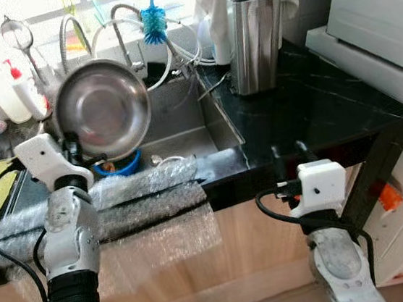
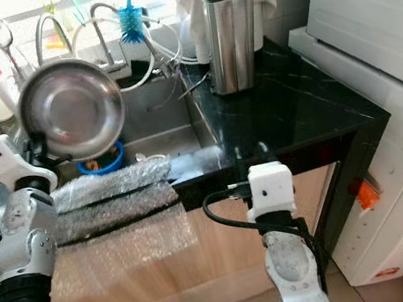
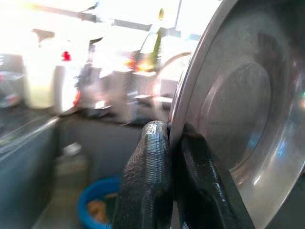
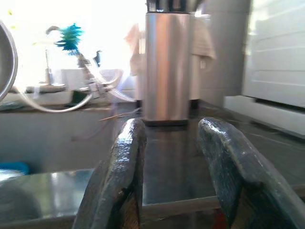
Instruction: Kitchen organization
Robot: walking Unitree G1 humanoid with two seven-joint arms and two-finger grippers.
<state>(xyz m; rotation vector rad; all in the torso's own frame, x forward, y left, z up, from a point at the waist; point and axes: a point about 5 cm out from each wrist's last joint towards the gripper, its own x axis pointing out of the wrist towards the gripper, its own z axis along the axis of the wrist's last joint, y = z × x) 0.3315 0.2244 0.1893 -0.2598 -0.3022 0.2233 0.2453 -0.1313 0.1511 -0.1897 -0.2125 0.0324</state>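
Steel bowl [image 1: 102,108]: rim clamped between left gripper [image 3: 172,143] fingers; keep it pinched; right gripper [image 4: 172,157] fingers apart, empty.

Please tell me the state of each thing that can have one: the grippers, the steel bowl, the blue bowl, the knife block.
Left gripper: shut on steel bowl.
Steel bowl: held tilted above the sink.
Right gripper: open, holding nothing.
Blue bowl: in the sink.
Knife block: upright on the counter.

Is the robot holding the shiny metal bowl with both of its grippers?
No, only the left gripper pinches the round shiny steel bowl by its rim; the right gripper is open and holds nothing.
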